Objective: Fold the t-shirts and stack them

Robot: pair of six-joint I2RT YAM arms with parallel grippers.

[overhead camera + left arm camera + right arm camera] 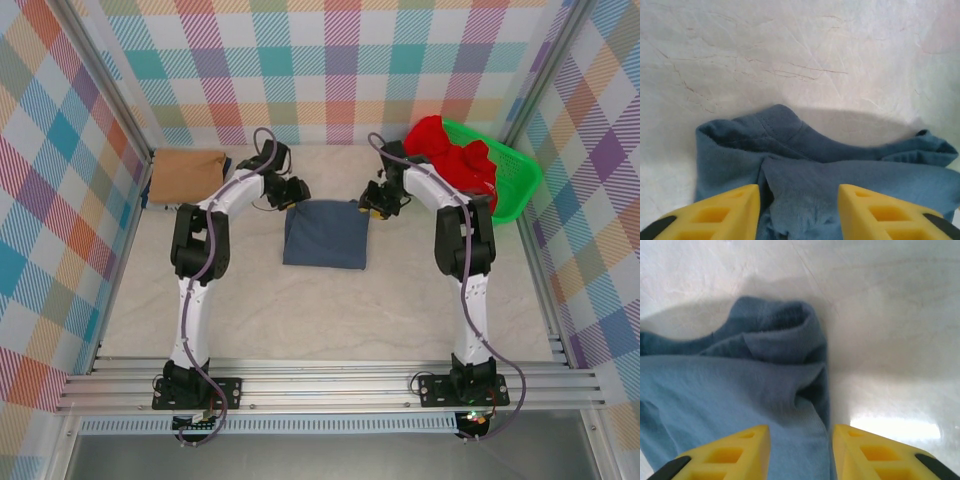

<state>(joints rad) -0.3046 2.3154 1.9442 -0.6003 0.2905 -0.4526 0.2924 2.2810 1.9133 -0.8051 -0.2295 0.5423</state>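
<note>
A slate-blue t-shirt (325,235) lies folded into a rectangle at the middle of the table. My left gripper (297,193) is at its far left corner. In the left wrist view, bunched blue cloth (805,175) fills the gap between the yellow fingers (735,207), which are closing on it. My right gripper (368,206) is at the far right corner. It is also closing on the shirt, with the folded edge (790,390) between its fingers (860,450). A tan t-shirt (187,175) lies folded at the back left. A red t-shirt (455,160) sits heaped in the basket.
A green mesh basket (518,180) stands at the back right corner, against the checked wall. The pale table surface (300,310) stretches bare in front of the blue shirt, towards the arm bases. Metal frame rails run along the left and right sides.
</note>
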